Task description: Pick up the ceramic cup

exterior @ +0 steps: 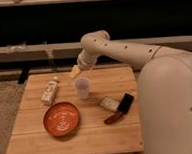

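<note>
Since the end effector [76, 71] hovers at eleven o'clock of the cup [82, 86] (the jaws open), which stands upright on the surface [39, 141], it should centre over the rim before descending.

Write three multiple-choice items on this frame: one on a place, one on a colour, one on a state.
1. Where is the pincer?
A) just above the ceramic cup, toward its far left side
B) far off to the right
C) down at the floor

2. What colour is the bowl?
A) blue
B) orange-red
C) green

3. How does the white bottle rest?
A) standing upright
B) lying on its side on the table
C) stacked inside the bowl

Answers:
1 A: the pincer hangs close over the cup's rim.
2 B: the bowl's whole inside shows orange-red.
3 B: the bottle's long body lies flat on the wood, left of the cup.
</note>
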Robot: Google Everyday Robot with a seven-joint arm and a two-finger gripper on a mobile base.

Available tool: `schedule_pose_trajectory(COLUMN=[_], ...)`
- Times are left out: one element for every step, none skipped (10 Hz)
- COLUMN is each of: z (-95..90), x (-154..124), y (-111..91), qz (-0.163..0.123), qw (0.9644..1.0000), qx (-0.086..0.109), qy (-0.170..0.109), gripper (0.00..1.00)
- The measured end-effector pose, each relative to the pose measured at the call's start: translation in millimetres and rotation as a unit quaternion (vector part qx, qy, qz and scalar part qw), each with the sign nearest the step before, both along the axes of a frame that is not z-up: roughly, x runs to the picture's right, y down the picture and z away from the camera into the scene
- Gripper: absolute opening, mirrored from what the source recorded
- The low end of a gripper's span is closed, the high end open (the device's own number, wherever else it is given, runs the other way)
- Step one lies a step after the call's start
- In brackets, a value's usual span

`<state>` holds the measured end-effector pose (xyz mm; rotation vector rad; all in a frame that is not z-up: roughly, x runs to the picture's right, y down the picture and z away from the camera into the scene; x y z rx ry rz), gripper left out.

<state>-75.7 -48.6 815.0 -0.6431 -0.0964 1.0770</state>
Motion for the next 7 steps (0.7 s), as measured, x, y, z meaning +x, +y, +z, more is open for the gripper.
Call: schedule_pose_trajectory(z=[0.0,-0.1,0.8,-1.3,-8.6,-12.5,-16.0], x=[-0.2,-0.3,-6.4,-13.1,-31.6,-39.1,-48.5], y=[0.1,0.7,5.9,9.9,26.6,35.2,50.3], qz=[-0.001,-0.005,-0.020,-0.029,-0.054,-0.065,-0.079], qw=[1.0000,1.0000,0.9998,0.9996,0.9984,0.9978,0.9965], qx=[0.000,-0.001,-0.003,-0.004,-0.011,-0.015,-0.024], qy=[0.000,0.000,-0.001,-0.003,-0.006,-0.007,-0.008], gripper=[0.80,0.80,0.80,0.80,0.80,0.80,0.80])
